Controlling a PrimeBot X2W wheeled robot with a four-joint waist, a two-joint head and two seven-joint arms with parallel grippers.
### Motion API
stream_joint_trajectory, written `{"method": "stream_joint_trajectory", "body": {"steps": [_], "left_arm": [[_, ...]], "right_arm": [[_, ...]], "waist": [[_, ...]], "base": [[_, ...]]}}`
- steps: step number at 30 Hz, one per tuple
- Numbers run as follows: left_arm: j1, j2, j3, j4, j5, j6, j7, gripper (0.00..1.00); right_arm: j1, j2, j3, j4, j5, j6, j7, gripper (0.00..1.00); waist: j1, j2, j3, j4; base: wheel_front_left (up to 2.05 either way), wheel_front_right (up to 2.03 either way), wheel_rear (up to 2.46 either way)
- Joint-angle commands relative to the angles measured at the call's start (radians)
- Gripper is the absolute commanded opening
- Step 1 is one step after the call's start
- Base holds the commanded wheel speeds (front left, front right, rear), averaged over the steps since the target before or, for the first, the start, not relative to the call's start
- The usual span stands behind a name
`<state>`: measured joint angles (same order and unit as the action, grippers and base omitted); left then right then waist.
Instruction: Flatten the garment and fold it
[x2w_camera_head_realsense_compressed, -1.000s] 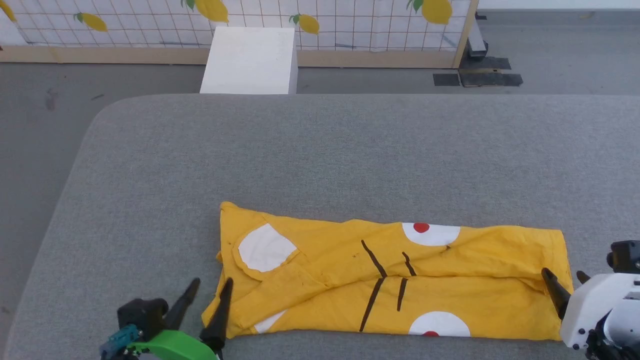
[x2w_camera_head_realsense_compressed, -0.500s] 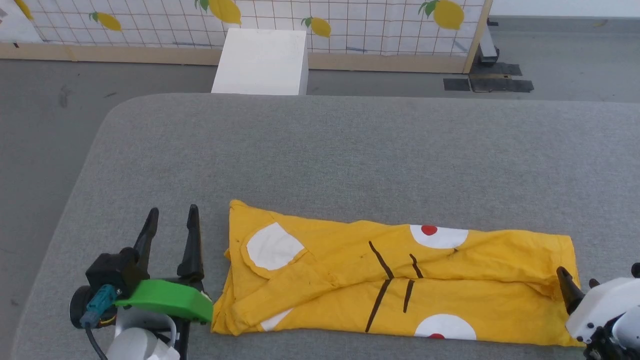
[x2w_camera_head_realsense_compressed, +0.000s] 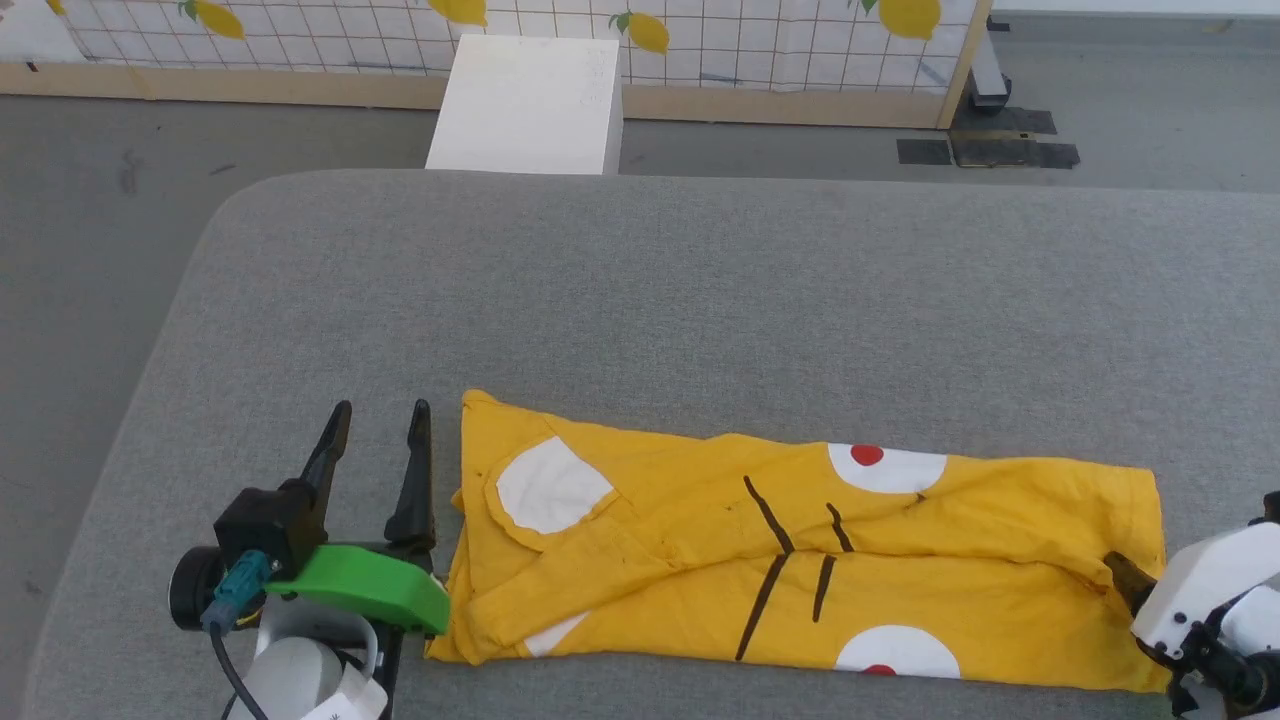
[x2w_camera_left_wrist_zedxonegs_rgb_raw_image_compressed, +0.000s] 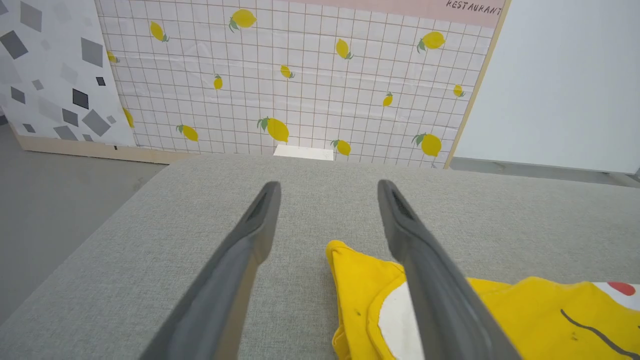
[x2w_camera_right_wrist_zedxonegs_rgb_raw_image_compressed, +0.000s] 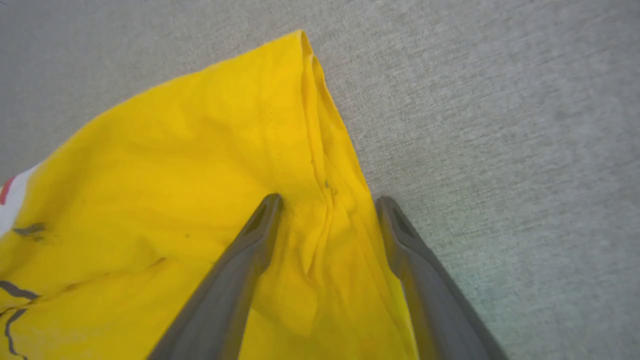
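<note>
Right wrist view: right gripper (x2w_camera_right_wrist_zedxonegs_rgb_raw_image_compressed: 329, 199) splayed astride garment (x2w_camera_right_wrist_zedxonegs_rgb_raw_image_compressed: 200, 150) layered edge.

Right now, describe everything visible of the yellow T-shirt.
The T-shirt is bright yellow, cotton-looking, printed with white patches, red dots and black stripes. It lies folded lengthwise into a wrinkled band on the near side of the grey padded surface. The open right gripper straddles its right-end edge, contact unclear; the open left gripper stands beside its left end, apart.

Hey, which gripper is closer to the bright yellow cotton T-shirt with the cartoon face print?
Right. The right gripper, open, straddles the T-shirt at its right edge; the left gripper stands open over the grey surface just beside its left end.
</note>
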<state>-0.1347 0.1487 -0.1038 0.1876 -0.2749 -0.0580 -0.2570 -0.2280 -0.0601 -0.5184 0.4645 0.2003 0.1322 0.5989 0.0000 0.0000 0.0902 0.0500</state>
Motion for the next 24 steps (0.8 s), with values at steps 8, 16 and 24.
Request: {"method": "stream_joint_trajectory", "body": {"steps": [8, 16, 24], "left_arm": [[-0.013, -0.03, 0.038, 0.016, 0.035, -0.031, -0.005, 1.0], [-0.014, -0.045, 0.059, 0.027, 0.051, -0.05, -0.005, 1.0], [-0.013, -0.053, 0.066, 0.037, 0.058, -0.061, -0.005, 1.0]], "right_arm": [[-0.009, 0.01, 0.028, 0.048, 0.06, -0.002, 0.114, 0.0], [0.008, -0.008, -0.052, -0.068, -0.072, -0.002, 0.005, 0.0], [0.013, -0.019, -0.165, -0.158, -0.269, -0.002, -0.092, 0.0]], "waist": [[0.0, 0.0, -0.005, 0.005], [0.0, 0.0, -0.007, 0.003], [0.0, 0.0, -0.006, 0.007]], "base": [[0.0, 0.0, 0.0], [0.0, 0.0, 0.0], [0.0, 0.0, 0.0]]}}
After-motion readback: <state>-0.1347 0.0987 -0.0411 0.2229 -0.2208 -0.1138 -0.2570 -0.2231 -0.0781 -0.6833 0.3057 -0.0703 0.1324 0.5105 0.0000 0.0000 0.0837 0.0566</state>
